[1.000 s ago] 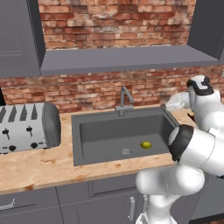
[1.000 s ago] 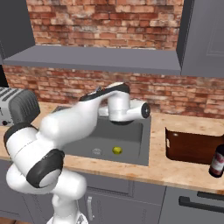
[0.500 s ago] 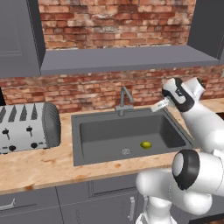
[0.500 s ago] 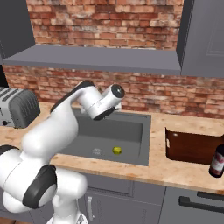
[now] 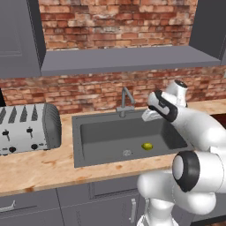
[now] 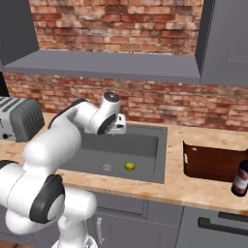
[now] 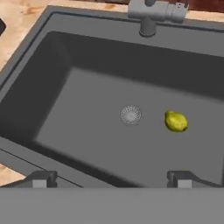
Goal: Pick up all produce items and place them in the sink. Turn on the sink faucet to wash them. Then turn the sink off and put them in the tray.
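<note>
We see the gripper (image 7: 111, 179) spread wide and empty above the sink (image 7: 52, 52), a matte dark grey rectangular basin. The small, lumpy yellow-green fruit (image 7: 176, 121) lies on its floor, just beside the round metal drain (image 7: 131, 115). The right base view adds the reddish-brown tray (image 6: 213, 162) (beside a dark bottle (image 6: 240, 178)).

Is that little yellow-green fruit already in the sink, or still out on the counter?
In. The fruit lies on the sink floor, beside the drain.
</note>
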